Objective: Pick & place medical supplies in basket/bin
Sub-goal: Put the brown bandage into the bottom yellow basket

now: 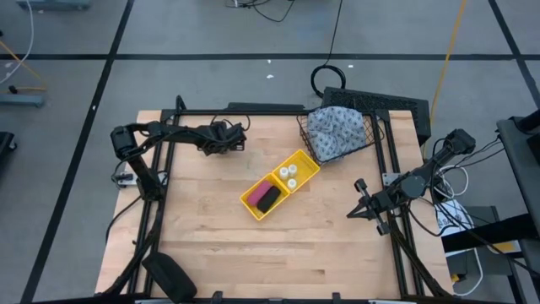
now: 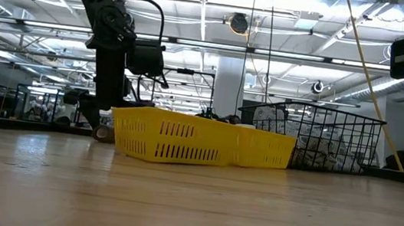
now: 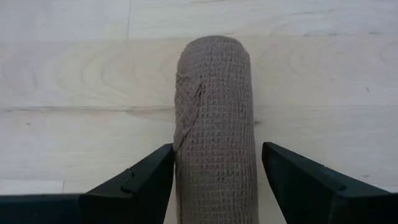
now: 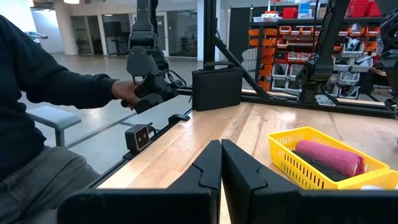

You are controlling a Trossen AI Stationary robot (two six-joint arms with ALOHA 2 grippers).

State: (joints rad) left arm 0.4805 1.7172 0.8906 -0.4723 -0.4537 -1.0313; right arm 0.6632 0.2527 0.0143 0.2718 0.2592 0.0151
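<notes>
The brown cylinder (image 3: 214, 124), a woven roll, lies lengthwise between my left gripper's (image 3: 217, 155) open fingers over the far left of the table (image 1: 236, 139). The yellow bin (image 1: 245, 201) sits mid-table, with tiny white bottles (image 1: 288, 174) in one compartment and the pink cylinder (image 1: 257, 192) in the other. The grey-blue cloth bundle (image 1: 336, 131) fills the black wire basket (image 1: 375, 139) at the far right. My right gripper (image 4: 221, 165) is shut on nothing and hovers over the table's right side (image 1: 361, 203). My left gripper has one finger on each side of the brown cylinder, and its fingers lie along the roll. A strip of table shows between the roll and one finger (image 3: 280, 174). The other finger (image 3: 155, 177) meets the roll's edge in the picture; I cannot tell whether it touches.
A black block (image 1: 268, 200) lies beside the pink cylinder in the bin. A flat black box (image 1: 380, 103) sits behind the basket. In the right wrist view a person's dark sleeve (image 4: 56, 81) and hand reach a dark arm beyond the table's edge. Bare wood lies near me.
</notes>
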